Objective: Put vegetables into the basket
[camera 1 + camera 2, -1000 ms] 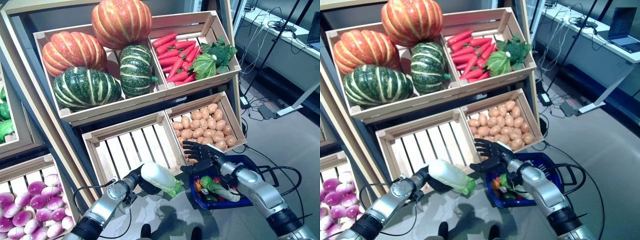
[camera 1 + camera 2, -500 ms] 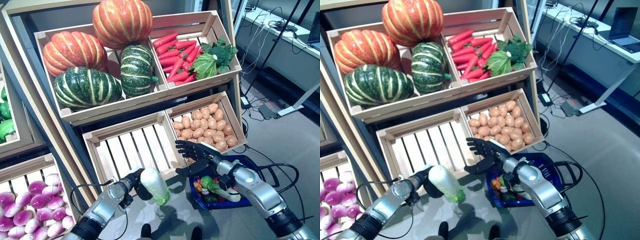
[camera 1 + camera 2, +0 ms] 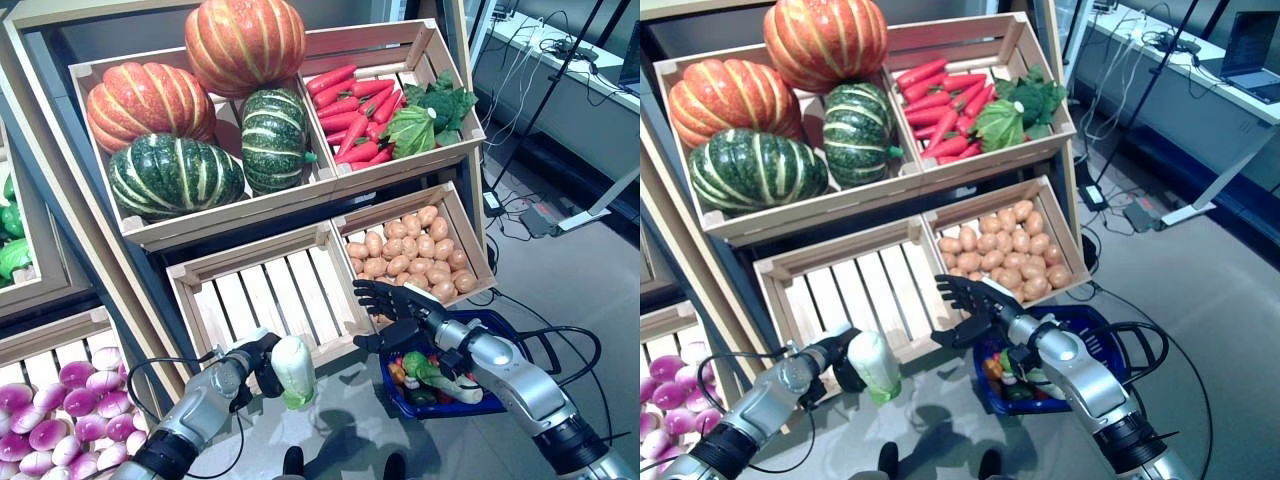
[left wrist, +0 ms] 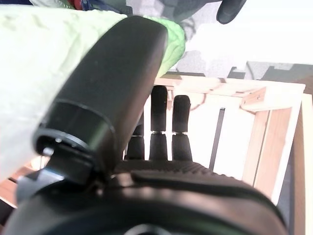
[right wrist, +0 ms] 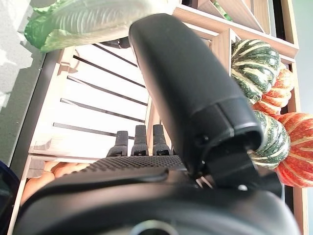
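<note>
Below the empty crate's (image 3: 265, 295) front edge, the left robot hand (image 3: 258, 360) grips a cabbage (image 3: 293, 368); the right robot hand (image 3: 392, 310), fingers spread, hovers beside the blue basket (image 3: 505, 403). Next: lift it up into the empty crate.

bright, even light from overhead across the crates (image 3: 260, 290); soft shadows pool on the grey floor (image 3: 560, 290) below the arms; both wrist views blown out white, the near left hand (image 4: 117, 98) blurred
</note>
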Controlling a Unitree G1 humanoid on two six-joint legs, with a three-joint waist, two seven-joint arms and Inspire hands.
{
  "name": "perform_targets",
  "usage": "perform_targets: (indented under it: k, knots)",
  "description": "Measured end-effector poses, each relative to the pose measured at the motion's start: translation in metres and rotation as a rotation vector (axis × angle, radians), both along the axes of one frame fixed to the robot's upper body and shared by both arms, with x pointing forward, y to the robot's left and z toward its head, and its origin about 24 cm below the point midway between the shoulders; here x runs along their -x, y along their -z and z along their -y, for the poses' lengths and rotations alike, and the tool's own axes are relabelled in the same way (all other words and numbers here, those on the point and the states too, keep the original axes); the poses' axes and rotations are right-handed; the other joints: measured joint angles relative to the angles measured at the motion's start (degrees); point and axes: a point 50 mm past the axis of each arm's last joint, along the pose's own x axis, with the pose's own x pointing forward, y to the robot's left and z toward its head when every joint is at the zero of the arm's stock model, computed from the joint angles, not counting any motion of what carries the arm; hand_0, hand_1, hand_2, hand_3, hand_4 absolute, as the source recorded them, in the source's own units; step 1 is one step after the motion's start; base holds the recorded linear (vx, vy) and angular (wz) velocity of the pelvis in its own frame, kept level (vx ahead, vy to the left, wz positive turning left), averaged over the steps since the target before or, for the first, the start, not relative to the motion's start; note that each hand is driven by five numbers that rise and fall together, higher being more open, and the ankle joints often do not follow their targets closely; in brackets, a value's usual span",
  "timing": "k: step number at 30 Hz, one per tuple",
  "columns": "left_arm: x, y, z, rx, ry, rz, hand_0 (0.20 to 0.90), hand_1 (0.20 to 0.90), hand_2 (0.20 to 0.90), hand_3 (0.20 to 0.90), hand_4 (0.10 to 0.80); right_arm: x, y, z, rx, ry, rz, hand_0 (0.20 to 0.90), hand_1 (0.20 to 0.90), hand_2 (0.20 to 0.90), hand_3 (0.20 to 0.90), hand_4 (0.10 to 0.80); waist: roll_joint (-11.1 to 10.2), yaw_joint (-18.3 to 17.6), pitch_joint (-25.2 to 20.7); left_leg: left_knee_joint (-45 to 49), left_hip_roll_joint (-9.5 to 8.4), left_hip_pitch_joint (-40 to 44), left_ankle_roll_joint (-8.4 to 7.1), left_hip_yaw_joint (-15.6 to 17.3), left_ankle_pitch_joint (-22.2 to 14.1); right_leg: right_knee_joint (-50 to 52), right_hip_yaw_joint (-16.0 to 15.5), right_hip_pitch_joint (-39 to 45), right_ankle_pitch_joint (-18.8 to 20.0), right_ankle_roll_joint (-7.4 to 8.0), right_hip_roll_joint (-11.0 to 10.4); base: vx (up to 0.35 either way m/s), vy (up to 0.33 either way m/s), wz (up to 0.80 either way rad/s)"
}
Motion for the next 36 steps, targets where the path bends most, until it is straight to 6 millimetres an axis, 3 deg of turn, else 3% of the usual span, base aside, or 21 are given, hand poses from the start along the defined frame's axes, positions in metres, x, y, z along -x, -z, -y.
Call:
perform_targets:
  k: [6,16,28,36]
  knots:
    - [-0.002,-0.003,-0.003,0.053,-0.045,0.012,0.3,0.3,0.3,0.3,0.4,-0.001,0.0,0.001,0.001,0.029,0.006,0.9,0.9,0.9,0.9,0.8,0.14,0.03,0.08,0.01,-0.01,0.0,-0.01,-0.01,0.02,0.0,-0.02,0.04,0.0,0.0,0.01,0.0,0.0,0.0]
    - [-0.006,-0.01,0.0,0.059,-0.05,0.103,0.3,0.3,0.3,0.3,0.4,-0.001,0.005,-0.009,-0.159,0.057,-0.036,0.9,0.9,0.9,0.9,0.8,0.37,0.31,0.22,0.01,-0.01,0.01,-0.06,-0.57,0.08,0.0,-0.2,0.27,-0.01,-0.02,0.06,0.0,0.0,0.0]
    - [-0.042,-0.076,0.004,-0.128,0.129,0.424,0.3,0.3,0.3,0.3,0.4,-0.001,0.003,-0.015,-0.223,0.072,-0.023,0.9,0.9,0.9,0.9,0.8,1.02,0.46,0.14,0.02,-0.07,0.01,-0.06,-0.78,0.11,0.13,-0.3,0.38,-0.01,-0.02,0.02,-0.003,0.001,0.0]
    - [-0.047,-0.088,0.009,-0.188,0.169,0.482,0.3,0.3,0.3,0.3,0.4,0.001,0.007,-0.02,-0.215,0.053,-0.04,0.9,0.9,0.9,0.9,0.8,1.58,-0.29,0.14,0.02,-0.07,0.01,-0.09,-0.74,0.12,0.17,-0.25,0.36,-0.03,-0.02,0.06,-0.015,0.005,0.0]
